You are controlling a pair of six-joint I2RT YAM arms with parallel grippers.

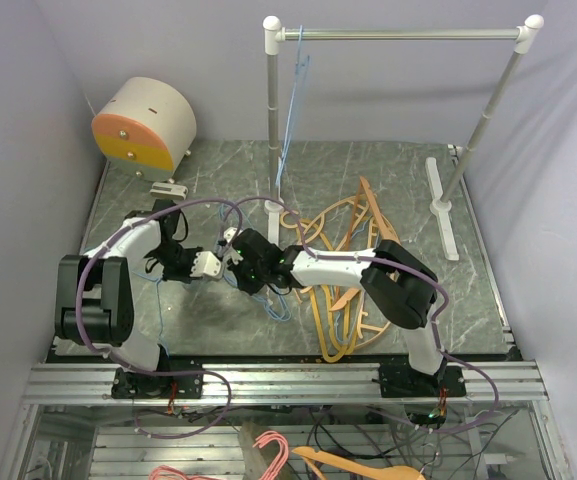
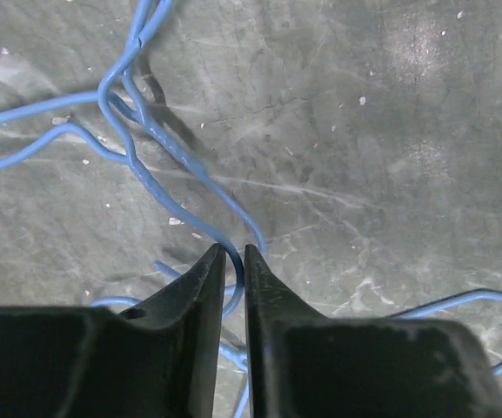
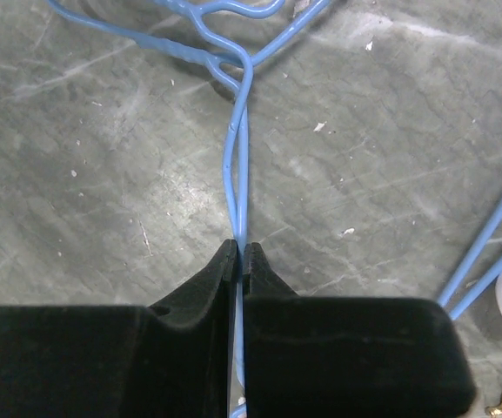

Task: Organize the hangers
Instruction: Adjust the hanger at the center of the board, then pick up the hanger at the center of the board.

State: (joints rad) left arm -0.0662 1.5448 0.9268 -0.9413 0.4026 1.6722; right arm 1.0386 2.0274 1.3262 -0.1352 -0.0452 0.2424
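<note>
While the right tool [image 3: 239,250] clamps the light-blue wire hanger [image 3: 236,157] over the worktop [image 3: 390,131], the left tool [image 2: 234,252] stands narrow around its curved end, unclamped: apparently a hand-over, needing full closure before the right releases.

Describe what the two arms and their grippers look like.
Both the left arm and right arm have black joints and white links, with purple cables looped along them. The left gripper and right gripper have black, tapered fingers.

Robotics lab test cell, two black-and-white robot arms [image 1: 328,268] bolted to a silver aluminium extrusion frame [image 1: 268,385], grey marble-patterned tabletop [image 1: 218,170] boxed in by plain pale lavender partition walls [image 1: 28,90], purple cables [image 1: 200,204] looped over the arms, dark loose wiring [image 1: 368,435] beneath the frame.
</note>
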